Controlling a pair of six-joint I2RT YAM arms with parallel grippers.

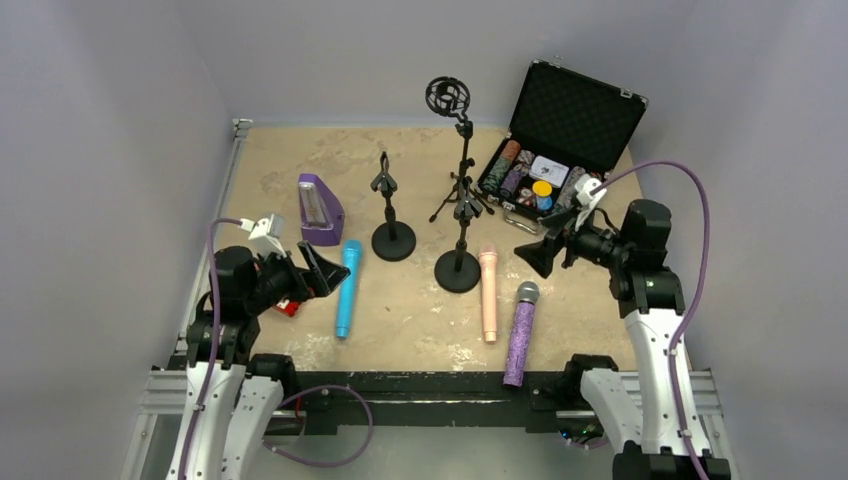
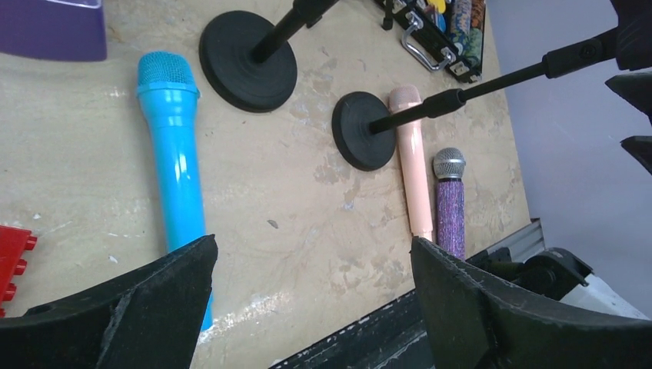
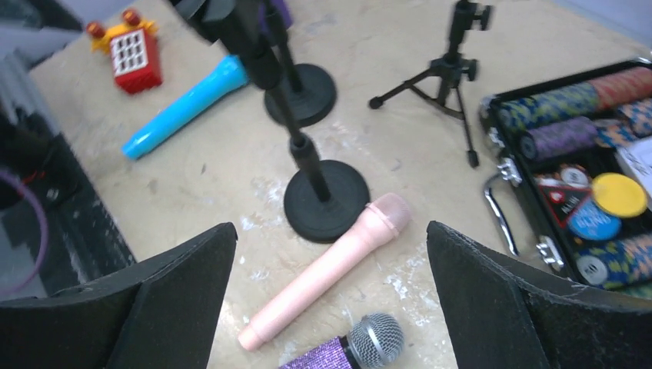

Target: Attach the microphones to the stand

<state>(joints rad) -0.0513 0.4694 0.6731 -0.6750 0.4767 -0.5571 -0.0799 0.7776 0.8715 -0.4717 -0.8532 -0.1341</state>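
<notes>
Turquoise microphone (image 1: 347,288) lies flat toward surface (image 1: 420,335) left edge. Peach-pink microphone (image 1: 488,293) just beside desk stand (image 1: 458,270) round base; glittery purple microphone (image 1: 520,335) alongside, reaching near edge. Left gripper (image 1: 322,270), right gripper (image 1: 530,258): jaws spread wide, gripping nothing.

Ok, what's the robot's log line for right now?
left gripper: open, empty | right gripper: open, empty | blue mic, pink mic, purple mic: flat on table | mounted: none

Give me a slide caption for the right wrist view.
Right jaws open, framing the pink microphone beside a round-base stand, purple microphone at the bottom edge.
</notes>
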